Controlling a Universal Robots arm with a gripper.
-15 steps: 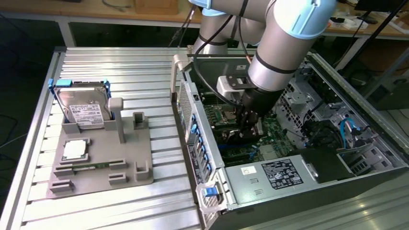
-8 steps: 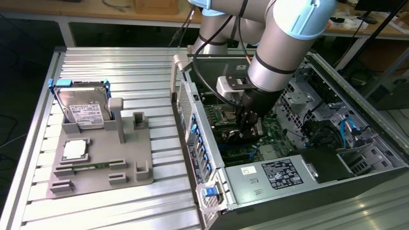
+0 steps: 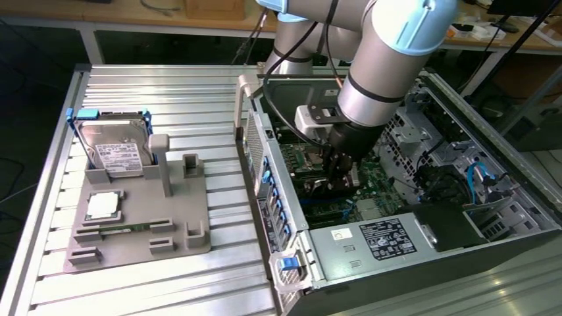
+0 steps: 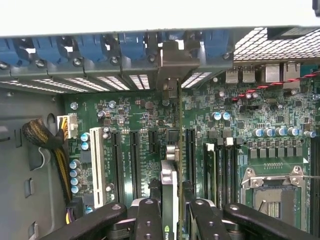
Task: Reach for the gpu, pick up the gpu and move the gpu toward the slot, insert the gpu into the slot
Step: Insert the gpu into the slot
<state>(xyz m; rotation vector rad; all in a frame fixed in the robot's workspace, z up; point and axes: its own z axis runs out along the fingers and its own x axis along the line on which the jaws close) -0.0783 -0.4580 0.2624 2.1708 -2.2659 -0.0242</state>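
drive [image 3: 112, 155] seen standing in grey tray [image 3: 176, 217] on tabletop [image 3: 176, 283], at exterior view's left | open case [image 3: 290, 263] seen right of tray | hand [image 4: 172, 212] seen inside case, clamped on gpu [image 4: 169, 182] | gpu held on edge over motherboard [image 4: 125, 115], between long black slots, bracket [image 4: 175, 62] seen at rear wall openings

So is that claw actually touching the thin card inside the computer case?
Touching. The wrist view shows the gripper with its fingers pressed against both sides of the gpu, seen edge-on between them.
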